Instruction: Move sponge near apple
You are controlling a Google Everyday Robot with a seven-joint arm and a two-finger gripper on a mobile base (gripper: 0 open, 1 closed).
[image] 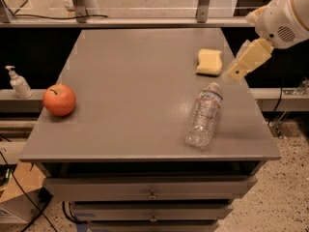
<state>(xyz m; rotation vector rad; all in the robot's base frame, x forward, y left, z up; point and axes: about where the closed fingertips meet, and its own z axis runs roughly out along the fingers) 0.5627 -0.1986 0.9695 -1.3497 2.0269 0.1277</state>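
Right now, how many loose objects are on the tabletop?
3: the apple at the left edge, the sponge at the far right, the water bottle lying on its side front right. None looks hidden. The gripper hovers just right of the sponge.
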